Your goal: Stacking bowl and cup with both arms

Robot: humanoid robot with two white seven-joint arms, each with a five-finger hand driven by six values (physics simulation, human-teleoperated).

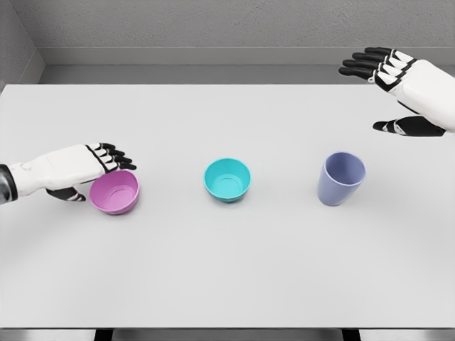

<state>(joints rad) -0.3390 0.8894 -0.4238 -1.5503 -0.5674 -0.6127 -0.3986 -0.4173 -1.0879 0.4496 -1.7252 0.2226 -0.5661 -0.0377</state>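
A pink bowl (115, 192) sits on the white table (227, 277) at the left. My left hand (96, 170) is right at its far-left rim, fingers over the edge and thumb low beside it, not closed on it. A teal bowl (227, 179) stands upright in the middle. To the right a lavender cup (341, 178) stands upright. My right hand (387, 92) hovers open above and behind the cup, fingers stretched to the left, well apart from it.
A grey wall and floor strip run behind the table's far edge (227, 84). The table's front edge (227, 327) lies near the bottom of the picture.
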